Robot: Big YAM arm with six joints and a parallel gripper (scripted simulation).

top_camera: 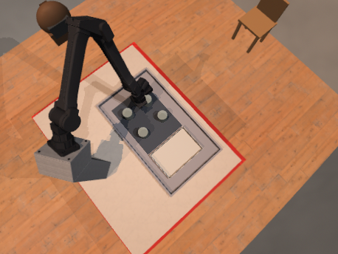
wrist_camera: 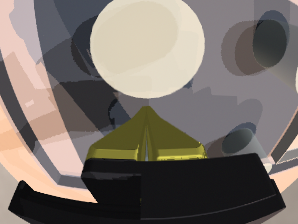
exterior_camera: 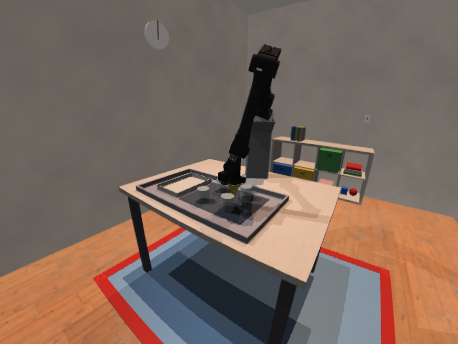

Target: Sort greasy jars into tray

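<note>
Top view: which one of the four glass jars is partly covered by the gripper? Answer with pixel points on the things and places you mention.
The pale glass jar (top_camera: 149,99) (exterior_camera: 227,201) (wrist_camera: 147,47) in the row farther from the tray (top_camera: 160,166) (exterior_camera: 172,191); the other three show whole tops there.

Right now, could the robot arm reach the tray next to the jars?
Probably yes: the arm is bent, so it likely has reach to spare. Nothing sits in the tray. But two jars stand between it and the end effector, so it should lift over them first.

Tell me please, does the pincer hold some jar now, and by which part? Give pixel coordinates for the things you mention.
No, the pincer (top_camera: 141,105) (exterior_camera: 234,194) (wrist_camera: 146,112) is shut and holds nothing.
</note>
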